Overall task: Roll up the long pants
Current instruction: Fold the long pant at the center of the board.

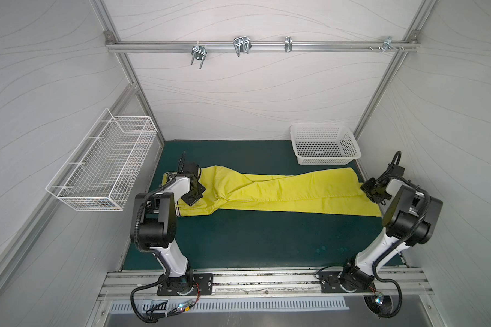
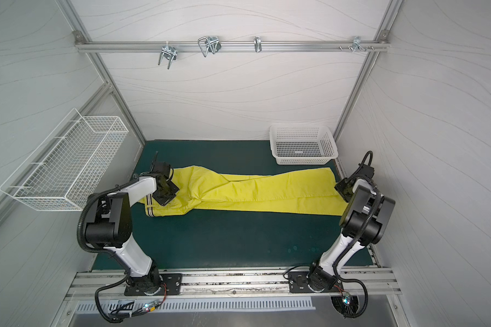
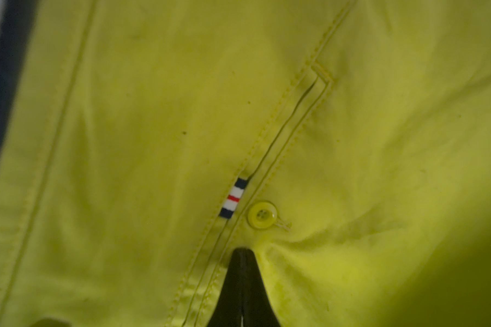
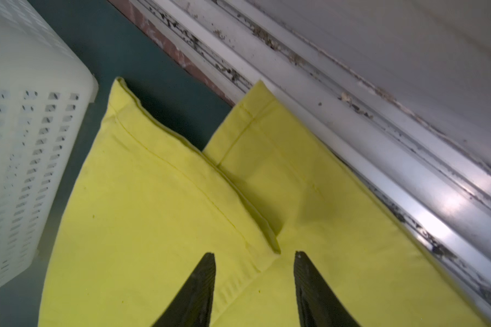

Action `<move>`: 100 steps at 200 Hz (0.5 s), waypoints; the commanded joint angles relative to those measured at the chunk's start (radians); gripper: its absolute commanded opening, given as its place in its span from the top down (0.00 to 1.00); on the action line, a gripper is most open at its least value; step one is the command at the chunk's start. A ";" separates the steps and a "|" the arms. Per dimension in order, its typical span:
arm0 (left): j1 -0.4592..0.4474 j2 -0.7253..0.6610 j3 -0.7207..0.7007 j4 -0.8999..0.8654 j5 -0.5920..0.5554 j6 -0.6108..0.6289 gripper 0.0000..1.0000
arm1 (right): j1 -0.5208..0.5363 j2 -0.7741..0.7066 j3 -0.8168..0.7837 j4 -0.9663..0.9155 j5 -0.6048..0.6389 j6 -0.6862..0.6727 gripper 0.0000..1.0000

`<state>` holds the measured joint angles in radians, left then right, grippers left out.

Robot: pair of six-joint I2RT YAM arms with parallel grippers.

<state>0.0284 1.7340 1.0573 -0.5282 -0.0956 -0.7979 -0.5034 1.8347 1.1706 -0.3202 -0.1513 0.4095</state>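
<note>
Your clenched left fingers [image 3: 233, 288] pin the bright yellow-green fabric trousers [image 1: 281, 192] at the seat [image 3: 338, 170]; your right fingers [image 4: 199, 288], spread, straddle the cuffs [image 4: 182, 158], apparently to start rolling.

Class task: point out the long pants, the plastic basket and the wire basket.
long pants [image 1: 281, 192]: in a top view, mid-leg fabric.
plastic basket [image 1: 326, 160]: in a top view, front wall.
wire basket [image 1: 91, 198]: in a top view, mesh wall.
</note>
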 commanded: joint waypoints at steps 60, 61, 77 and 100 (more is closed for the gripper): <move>0.006 -0.011 0.009 -0.028 -0.037 0.021 1.00 | 0.014 0.070 0.039 -0.007 0.001 -0.016 0.56; 0.006 -0.012 0.009 -0.027 -0.037 0.021 1.00 | 0.016 0.071 0.041 -0.008 0.001 -0.016 0.56; 0.007 -0.019 0.004 -0.023 -0.032 0.023 1.00 | 0.024 0.081 0.056 -0.018 0.003 -0.021 0.57; 0.006 -0.022 0.004 -0.021 -0.030 0.023 1.00 | 0.045 0.091 0.071 -0.023 0.009 -0.027 0.61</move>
<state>0.0299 1.7340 1.0576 -0.5335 -0.1020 -0.7876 -0.4808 1.9060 1.2091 -0.3241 -0.1486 0.3962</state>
